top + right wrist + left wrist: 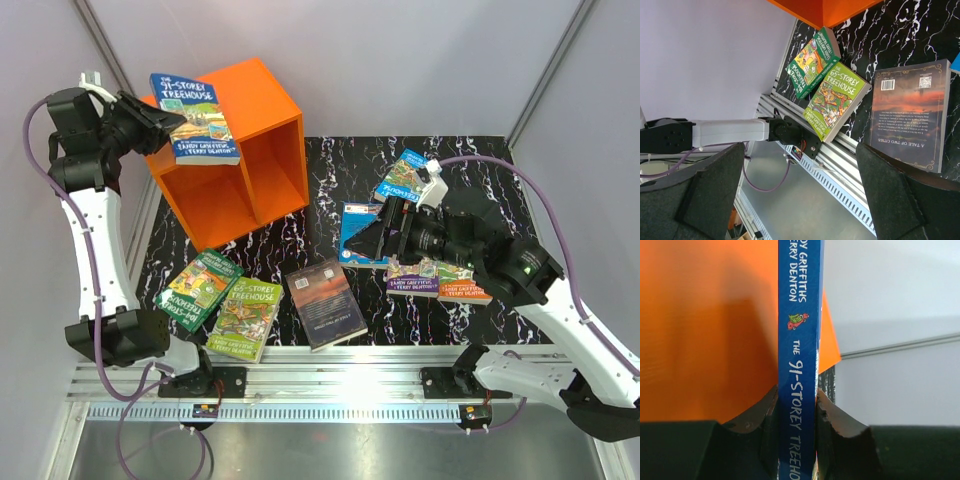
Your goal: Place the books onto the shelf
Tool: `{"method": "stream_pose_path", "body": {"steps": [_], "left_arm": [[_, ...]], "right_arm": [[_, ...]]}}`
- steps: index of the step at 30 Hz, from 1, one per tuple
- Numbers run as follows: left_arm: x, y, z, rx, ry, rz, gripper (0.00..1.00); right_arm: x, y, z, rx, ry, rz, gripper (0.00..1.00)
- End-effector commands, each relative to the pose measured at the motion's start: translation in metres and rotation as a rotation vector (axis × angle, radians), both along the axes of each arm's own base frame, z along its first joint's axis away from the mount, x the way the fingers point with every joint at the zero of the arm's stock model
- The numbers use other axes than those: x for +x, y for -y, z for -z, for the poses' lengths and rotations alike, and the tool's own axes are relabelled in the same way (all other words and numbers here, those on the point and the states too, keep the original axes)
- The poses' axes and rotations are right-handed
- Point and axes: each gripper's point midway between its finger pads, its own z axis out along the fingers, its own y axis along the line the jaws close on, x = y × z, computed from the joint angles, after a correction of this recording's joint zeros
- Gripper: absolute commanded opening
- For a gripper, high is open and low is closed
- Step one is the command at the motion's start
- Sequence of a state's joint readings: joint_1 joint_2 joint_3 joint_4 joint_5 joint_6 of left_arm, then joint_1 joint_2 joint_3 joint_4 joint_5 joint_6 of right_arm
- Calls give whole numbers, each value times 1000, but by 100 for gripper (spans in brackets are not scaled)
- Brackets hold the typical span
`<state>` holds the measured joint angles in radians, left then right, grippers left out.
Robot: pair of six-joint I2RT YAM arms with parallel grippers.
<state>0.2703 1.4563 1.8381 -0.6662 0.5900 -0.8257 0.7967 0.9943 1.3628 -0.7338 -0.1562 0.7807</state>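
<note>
My left gripper [160,112] is shut on a blue "91-Storey Treehouse" book [196,118] and holds it in the air over the top left of the orange shelf [262,110]. The left wrist view shows the book's spine [802,365] upright between the two fingers, with the shelf [705,330] behind it. My right gripper [368,245] stands open and empty high over a blue book [352,214] on the table. Ahead of its fingers [710,195] lie a green book [812,62], a lime "65-Storey" book [837,100] and a dark book [912,115].
On the black marbled table [300,225] lie the green book [198,288], the lime one [245,318] and the dark one [325,303] near the front edge. Further books [405,175] [440,282] lie around the right arm. Grey walls close in both sides.
</note>
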Motion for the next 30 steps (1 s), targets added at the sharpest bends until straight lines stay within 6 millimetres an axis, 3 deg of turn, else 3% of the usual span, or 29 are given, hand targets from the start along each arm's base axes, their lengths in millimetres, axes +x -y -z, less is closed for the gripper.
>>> {"method": "stream_pose_path", "body": {"steps": [1,7,13,21,22,23,26,27,30], "left_arm": [[-11,-2,-8,65,39,0,0],[10,-31,16,97,-36,-107,0],[24,-62,31,111,-97,-193,0],[42,-70,46,104,-132,-193,0],[42,-70,45,110,-129,-191,3],[42,-71,47,113,-135,-194,19],[40,-74,49,117,-147,-196,40],[39,-75,49,118,-154,-198,57],[29,-86,60,142,-230,-249,72]], "right_arm": [[4,0,-2,-16,19,8,100],[1,-17,9,-23,-33,-67,100],[3,-18,12,-65,-20,-86,100],[0,-14,20,-78,-29,-90,100],[-1,-14,23,-85,-32,-91,100],[0,-12,23,-89,-30,-83,100],[1,-10,27,-104,-32,-76,100],[1,-9,28,-107,-34,-73,100],[1,-9,30,-109,-37,-74,100]]}}
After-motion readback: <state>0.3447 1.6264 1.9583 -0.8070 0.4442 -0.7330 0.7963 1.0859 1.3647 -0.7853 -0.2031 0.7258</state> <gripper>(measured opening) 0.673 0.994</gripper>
